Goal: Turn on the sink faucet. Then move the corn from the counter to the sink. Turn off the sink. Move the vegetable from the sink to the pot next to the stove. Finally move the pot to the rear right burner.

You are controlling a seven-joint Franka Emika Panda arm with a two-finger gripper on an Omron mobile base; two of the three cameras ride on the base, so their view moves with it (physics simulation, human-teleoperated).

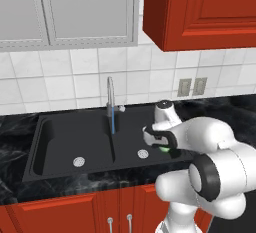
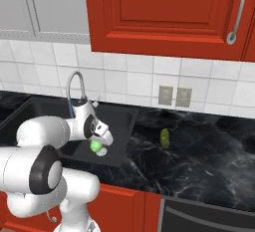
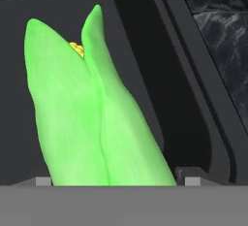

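While hanging over the right basin of the sink [image 1: 55, 142], pincer [image 2: 98, 146] spread wide with the corn [image 3: 92, 118] lying lengthwise between the fingers, green husk running up the hand view and a dab of yellow kernels at the tip. Cannot tell whether the fingers press the cob or merely flank it; spread that wide, probably a loose hold or a release in progress. Corn already above the dark basin floor, inside the rim, just beside the counter [image 2: 199, 151] edge. Faucet [image 1: 110, 99] behind, with a blue stream falling near the divider.

Best handling now, as a judgement: lower a little toward the basin floor, let go with the cob near level so no bounce off the rim, then lift straight up before swinging toward the faucet handle. A small yellow-green vegetable [image 2: 165, 138] farther right on the counter, well apart, not needed here.
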